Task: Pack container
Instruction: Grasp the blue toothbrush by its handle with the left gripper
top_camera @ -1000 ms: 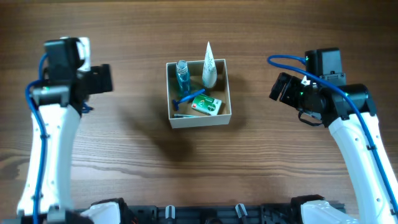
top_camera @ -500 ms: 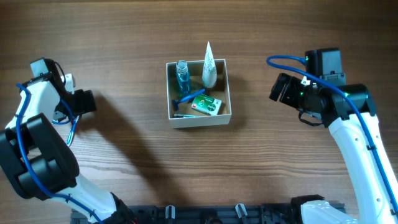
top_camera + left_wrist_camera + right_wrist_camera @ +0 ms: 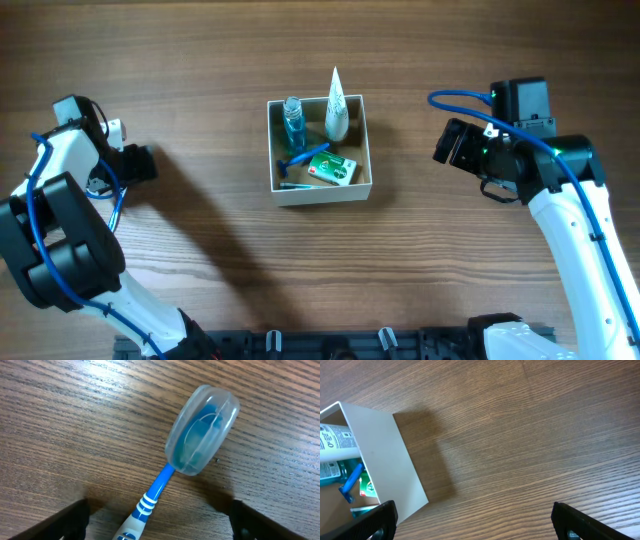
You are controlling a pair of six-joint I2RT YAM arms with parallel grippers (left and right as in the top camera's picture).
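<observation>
The container (image 3: 368, 142) is a white-walled square box at the table's middle. It holds a blue bottle (image 3: 292, 118), a white tube (image 3: 336, 104), a green box (image 3: 333, 170) and a blue razor (image 3: 297, 160). The container also shows in the right wrist view (image 3: 390, 455). A blue-and-white toothbrush (image 3: 155, 491) with a clear cap (image 3: 202, 430) lies on the wood between the open fingers of my left gripper (image 3: 157, 527), at the far left of the table (image 3: 135, 163). My right gripper (image 3: 475, 522) is open and empty, right of the container (image 3: 455, 143).
Bare wood table (image 3: 320, 260) lies around the container. Both arm bases stand at the front edge.
The left arm has lowered to the table at the far left. The right arm has not moved.
</observation>
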